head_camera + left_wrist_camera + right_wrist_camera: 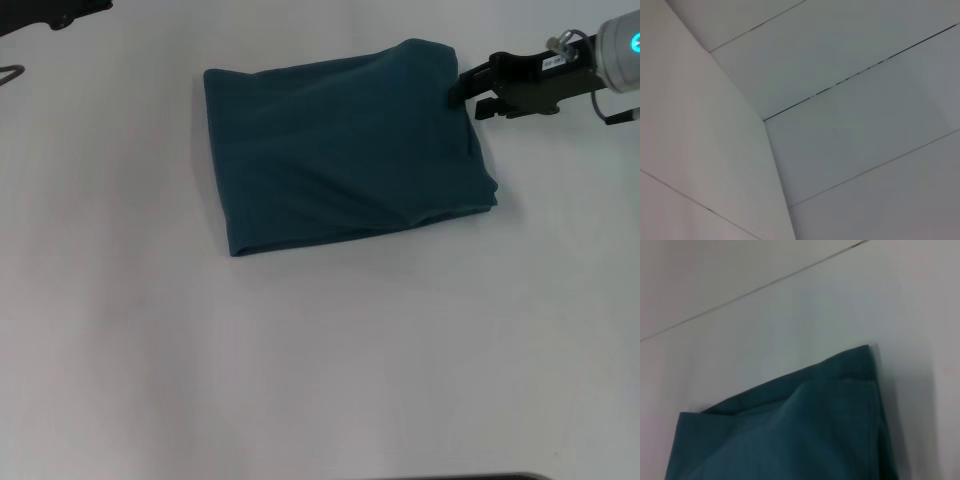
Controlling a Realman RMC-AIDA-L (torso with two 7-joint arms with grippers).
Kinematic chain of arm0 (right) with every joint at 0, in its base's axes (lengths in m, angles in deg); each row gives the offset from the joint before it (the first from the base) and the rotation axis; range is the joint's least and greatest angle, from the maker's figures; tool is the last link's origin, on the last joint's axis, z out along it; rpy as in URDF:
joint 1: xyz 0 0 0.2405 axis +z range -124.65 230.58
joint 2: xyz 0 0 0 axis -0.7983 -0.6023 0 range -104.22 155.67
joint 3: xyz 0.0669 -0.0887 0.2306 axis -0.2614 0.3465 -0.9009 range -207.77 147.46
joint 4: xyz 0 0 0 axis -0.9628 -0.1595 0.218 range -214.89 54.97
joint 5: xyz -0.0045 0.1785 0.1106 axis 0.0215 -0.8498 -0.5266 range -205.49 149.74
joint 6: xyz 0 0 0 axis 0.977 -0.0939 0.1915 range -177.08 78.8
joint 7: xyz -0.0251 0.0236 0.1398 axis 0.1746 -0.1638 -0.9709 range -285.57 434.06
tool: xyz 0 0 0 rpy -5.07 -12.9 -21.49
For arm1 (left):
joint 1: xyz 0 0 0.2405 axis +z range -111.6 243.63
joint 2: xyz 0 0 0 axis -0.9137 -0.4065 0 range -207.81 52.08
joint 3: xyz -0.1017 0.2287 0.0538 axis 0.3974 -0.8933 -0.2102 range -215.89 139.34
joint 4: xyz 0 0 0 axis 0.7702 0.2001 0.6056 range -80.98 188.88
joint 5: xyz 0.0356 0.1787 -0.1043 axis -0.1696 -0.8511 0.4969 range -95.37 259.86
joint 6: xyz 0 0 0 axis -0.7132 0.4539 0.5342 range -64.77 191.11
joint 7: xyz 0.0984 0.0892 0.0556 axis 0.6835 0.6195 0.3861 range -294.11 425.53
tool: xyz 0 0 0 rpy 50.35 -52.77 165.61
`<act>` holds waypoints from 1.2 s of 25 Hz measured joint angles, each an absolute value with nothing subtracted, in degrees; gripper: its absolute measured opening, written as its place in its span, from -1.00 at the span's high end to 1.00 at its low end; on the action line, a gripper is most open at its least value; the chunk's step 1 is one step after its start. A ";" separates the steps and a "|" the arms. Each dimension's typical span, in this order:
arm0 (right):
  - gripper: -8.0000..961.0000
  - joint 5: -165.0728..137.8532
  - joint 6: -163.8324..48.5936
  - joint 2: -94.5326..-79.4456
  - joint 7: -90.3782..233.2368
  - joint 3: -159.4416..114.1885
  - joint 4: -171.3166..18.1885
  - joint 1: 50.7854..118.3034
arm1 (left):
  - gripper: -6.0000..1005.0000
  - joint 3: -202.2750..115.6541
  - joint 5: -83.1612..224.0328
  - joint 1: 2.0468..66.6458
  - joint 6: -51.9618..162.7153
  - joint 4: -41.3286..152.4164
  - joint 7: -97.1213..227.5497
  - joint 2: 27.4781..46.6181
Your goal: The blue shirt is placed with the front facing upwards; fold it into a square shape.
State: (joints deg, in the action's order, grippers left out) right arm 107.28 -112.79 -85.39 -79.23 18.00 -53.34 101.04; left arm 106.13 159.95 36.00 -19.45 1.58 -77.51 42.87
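The blue shirt (340,150) lies folded into a rough rectangle on the white table (300,360), plain side up with no lettering showing. My right gripper (468,92) reaches in from the right and sits at the shirt's far right corner, open, its tips at the cloth's edge. The right wrist view looks down on that folded corner of the shirt (790,430), where layered edges show. My left gripper (60,15) stays parked at the far left corner of the head view, well away from the shirt. The left wrist view holds only pale panels.
A thin dark wire hook (10,72) pokes in at the left edge of the table. White tabletop stretches all around the shirt, widest on the near side. A dark strip (460,477) marks the table's front edge.
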 joint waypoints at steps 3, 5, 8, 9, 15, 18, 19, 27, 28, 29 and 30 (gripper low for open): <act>0.16 107.24 -111.61 -86.11 -79.23 17.90 -53.45 101.32 | -0.79 106.13 159.95 35.89 -19.44 1.57 -77.49 42.83; 0.04 107.24 -110.87 -86.37 -79.23 17.95 -53.67 101.52 | -0.79 106.13 159.94 35.91 -19.44 1.57 -77.50 42.88; -0.14 107.24 -109.98 -86.63 -79.23 17.82 -54.07 101.68 | -0.79 106.12 159.94 36.09 -19.44 1.57 -77.53 42.98; -0.24 107.16 -109.73 -86.71 -79.24 17.64 -54.11 101.70 | -0.79 106.12 159.94 36.14 -19.44 1.57 -77.54 42.98; -0.65 106.23 -109.50 -86.95 -79.39 17.29 -54.12 101.86 | -0.79 106.12 159.94 36.20 -19.56 1.57 -77.52 43.02; -0.66 104.96 -109.85 -86.95 -79.46 17.27 -54.12 101.92 | -0.79 106.12 159.94 36.22 -19.59 1.57 -77.50 43.04; -0.66 104.62 -109.94 -86.95 -79.51 17.26 -54.12 101.92 | -0.79 106.11 159.94 36.22 -19.58 1.57 -77.50 43.04; -0.65 103.92 -110.12 -87.03 -79.84 17.31 -54.39 101.88 | -0.79 106.08 159.94 36.16 -19.53 1.57 -77.47 43.03; -0.65 103.92 -110.19 -87.02 -80.03 17.30 -54.39 101.88 | -0.79 106.08 159.94 36.16 -19.53 1.57 -77.47 43.03; -0.65 103.87 -110.56 -86.98 -80.31 17.28 -54.33 101.87 | -0.79 106.08 159.94 36.16 -19.53 1.57 -77.46 43.02; -0.65 103.83 -110.87 -86.90 -80.49 17.26 -54.21 101.87 | -0.79 106.09 159.94 36.16 -19.53 1.57 -77.46 43.01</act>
State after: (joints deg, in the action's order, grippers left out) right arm 103.83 -110.87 -86.90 -80.49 17.26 -54.21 101.87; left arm 106.09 159.94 36.16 -19.53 1.57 -77.46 43.01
